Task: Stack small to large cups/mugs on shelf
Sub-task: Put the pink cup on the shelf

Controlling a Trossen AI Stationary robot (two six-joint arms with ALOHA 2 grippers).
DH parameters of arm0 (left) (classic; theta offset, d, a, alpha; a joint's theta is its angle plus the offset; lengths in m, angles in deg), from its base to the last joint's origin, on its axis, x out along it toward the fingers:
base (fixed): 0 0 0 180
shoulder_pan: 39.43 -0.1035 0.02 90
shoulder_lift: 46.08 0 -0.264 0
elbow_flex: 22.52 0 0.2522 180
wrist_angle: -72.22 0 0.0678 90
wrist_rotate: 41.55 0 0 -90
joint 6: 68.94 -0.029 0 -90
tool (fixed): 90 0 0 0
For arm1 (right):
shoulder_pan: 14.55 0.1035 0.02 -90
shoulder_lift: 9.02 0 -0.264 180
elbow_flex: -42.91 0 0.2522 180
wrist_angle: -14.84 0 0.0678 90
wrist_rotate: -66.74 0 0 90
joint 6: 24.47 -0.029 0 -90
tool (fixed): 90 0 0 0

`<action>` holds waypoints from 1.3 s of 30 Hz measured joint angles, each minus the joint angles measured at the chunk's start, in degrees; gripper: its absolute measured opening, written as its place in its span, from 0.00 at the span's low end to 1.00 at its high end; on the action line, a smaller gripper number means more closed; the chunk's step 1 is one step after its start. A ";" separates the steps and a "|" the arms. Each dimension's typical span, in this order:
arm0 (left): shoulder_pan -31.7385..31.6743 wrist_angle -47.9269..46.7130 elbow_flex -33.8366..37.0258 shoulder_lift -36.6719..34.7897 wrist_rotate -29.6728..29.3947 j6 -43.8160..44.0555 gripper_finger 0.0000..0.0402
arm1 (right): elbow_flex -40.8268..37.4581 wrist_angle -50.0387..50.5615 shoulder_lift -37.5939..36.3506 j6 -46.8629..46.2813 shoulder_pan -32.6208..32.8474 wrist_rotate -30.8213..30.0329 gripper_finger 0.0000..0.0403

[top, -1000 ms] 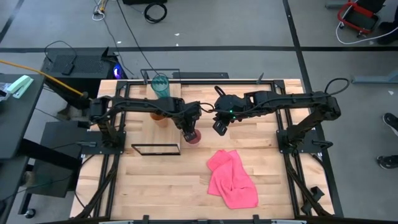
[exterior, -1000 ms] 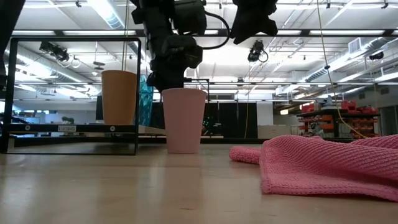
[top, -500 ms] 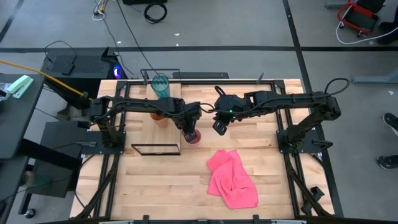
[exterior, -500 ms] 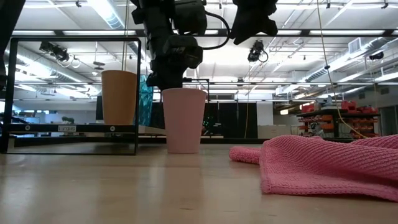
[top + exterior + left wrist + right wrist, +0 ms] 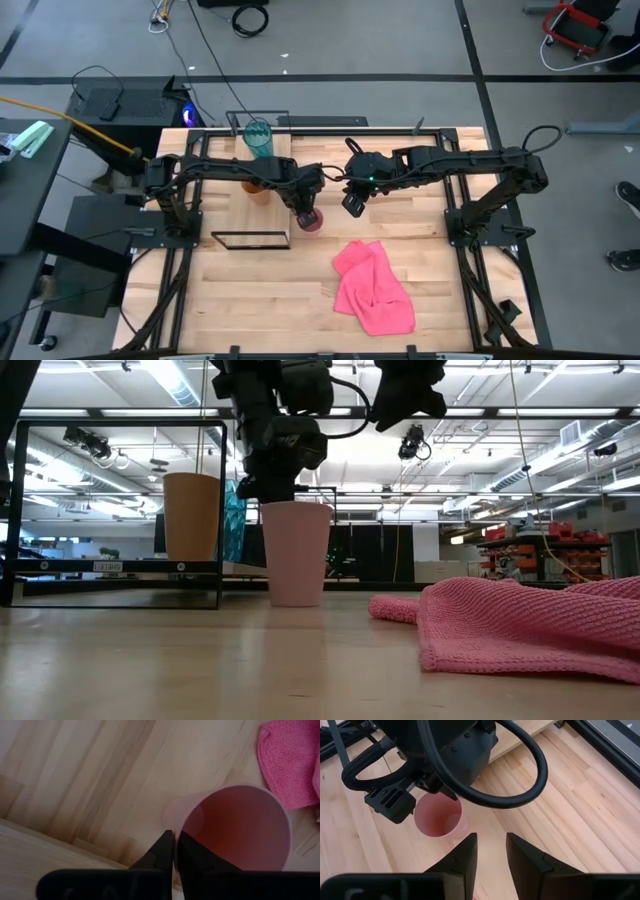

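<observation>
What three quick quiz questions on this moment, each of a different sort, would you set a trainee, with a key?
1. True or false: the left hand is shut on the rim of the pink cup.
2. Which cup stands on the shelf nearest the low camera? A teal, B orange, C pink.
3. Fill in: the pink cloth lies on the ____.

Key: 1 true. 2 B, the orange cup; the teal cup is behind it. 3 tabletop. The right hand hovers open beside the pink cup.

Pale wooden tabletop (image 5: 260,290), pink cup (image 5: 311,221) and pink cloth (image 5: 373,287) on it, shelf (image 5: 250,238) alongside
</observation>
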 joint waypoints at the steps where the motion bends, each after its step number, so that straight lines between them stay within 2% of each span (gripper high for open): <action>1: 0.00 0.04 0.00 0.00 0.00 -0.03 0.07 | 0.00 0.00 0.00 0.00 0.00 0.00 0.27; 6: 0.00 -0.03 0.00 -0.20 0.00 -0.06 0.03 | 0.00 0.00 0.00 0.00 0.00 -0.03 0.27; 11: 0.27 -3.86 -2.83 -0.31 0.41 -0.04 0.04 | 0.00 0.00 0.00 0.07 0.00 -0.04 0.27; 19: 1.00 -15.36 -16.63 -0.31 0.17 -1.00 0.04 | 0.00 0.24 0.00 1.34 0.00 -0.05 0.27; 26: 1.42 -28.74 -28.18 -0.33 -9.02 -1.56 0.02 | 0.00 4.40 -1.95 1.55 -0.06 -0.02 0.21; 34: 1.48 -42.58 -30.10 -0.35 -12.15 2.26 0.02 | 0.00 6.08 -6.24 1.55 -0.04 -0.02 0.12; 39: 3.53 -43.45 -30.01 -0.76 -11.73 4.32 0.03 | 0.00 6.54 -8.04 1.57 -0.04 -0.59 0.07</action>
